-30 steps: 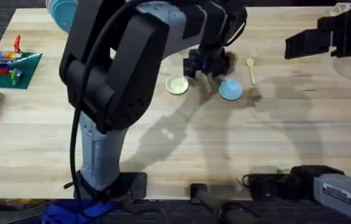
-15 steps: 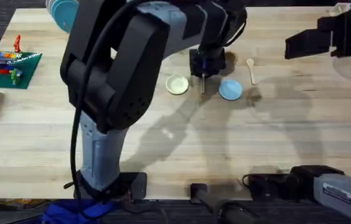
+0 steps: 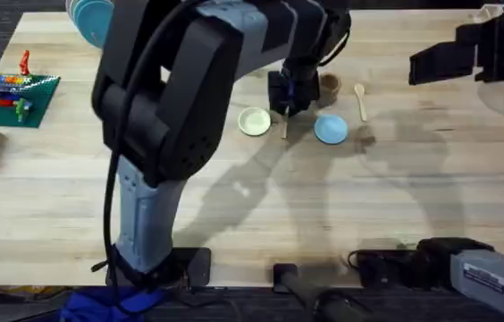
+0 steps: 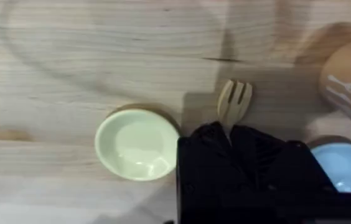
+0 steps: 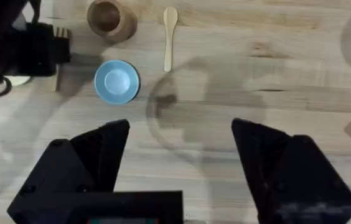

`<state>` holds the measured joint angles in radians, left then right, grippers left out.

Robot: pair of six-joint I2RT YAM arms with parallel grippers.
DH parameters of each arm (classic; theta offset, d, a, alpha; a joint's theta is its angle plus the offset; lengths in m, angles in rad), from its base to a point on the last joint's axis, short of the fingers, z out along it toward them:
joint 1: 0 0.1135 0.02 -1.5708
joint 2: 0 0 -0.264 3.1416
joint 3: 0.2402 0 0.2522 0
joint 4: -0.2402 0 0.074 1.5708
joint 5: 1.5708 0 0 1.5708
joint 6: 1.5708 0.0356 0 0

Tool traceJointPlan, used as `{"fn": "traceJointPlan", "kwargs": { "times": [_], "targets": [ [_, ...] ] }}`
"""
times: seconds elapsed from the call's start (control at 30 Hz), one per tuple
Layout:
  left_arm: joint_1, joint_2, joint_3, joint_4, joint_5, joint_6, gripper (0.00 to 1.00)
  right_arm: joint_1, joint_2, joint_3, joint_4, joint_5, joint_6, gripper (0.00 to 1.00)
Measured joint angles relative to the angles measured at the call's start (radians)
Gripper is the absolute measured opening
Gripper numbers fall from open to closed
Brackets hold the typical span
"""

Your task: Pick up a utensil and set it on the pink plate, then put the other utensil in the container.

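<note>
Between the two small plates, the left claw [image 3: 286,100] grips the wooden fork [image 4: 233,104].
Tines poke out past its closed fingers, ready for carrying; no pink plate shows. Right claw [image 5: 178,155] gapes wide, idle, well clear of spoon [image 5: 170,37] and brown cup [image 5: 109,18].

Long pale wooden table [image 3: 234,206]: planked, grained, matt. Small pale wooden fork [image 4: 234,102]: smooth, unpainted. Thin pale wooden spoon [image 5: 170,37]: the same finish. Round pale yellow plate [image 4: 137,144] and round light blue plate [image 5: 117,81]: smooth, slightly glossy. Tan-brown cylindrical cup [image 5: 109,18]: wood-like, matt.
</note>
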<state>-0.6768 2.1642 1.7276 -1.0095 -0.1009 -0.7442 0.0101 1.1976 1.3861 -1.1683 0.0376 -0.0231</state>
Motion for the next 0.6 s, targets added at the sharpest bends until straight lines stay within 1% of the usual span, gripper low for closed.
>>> {"fn": "traceJointPlan", "kwargs": {
  "times": [0.17, 0.27, 0.43, 0.53, 0.6],
  "targets": [
    [0.023, 0.031, 0.102, -0.104, -0.001, 0.013, 0.041, 0.0, 0.0, 0.0, 0.0, 0.0, 0.0, 0.998],
    [0.035, 0.031, 0.173, -0.133, 0.001, 0.056, 0.041, 0.0, 0.0, 0.0, 0.0, 0.0, 0.0, 0.997],
    [0.052, 0.031, 0.293, -0.206, 0.028, 0.132, 0.042, 0.0, 0.0, 0.0, 0.0, 0.0, 0.0, 0.998],
    [0.064, 0.03, 0.327, -0.239, 0.034, 0.168, 0.042, 0.0, 0.0, 0.0, 0.0, 0.0, 0.0, 0.997],
    [0.073, 0.024, 0.331, -0.246, 0.034, 0.19, 0.042, 0.0, 0.0, 0.0, 0.0, 0.0, 0.0, 0.997]
  ]
}}
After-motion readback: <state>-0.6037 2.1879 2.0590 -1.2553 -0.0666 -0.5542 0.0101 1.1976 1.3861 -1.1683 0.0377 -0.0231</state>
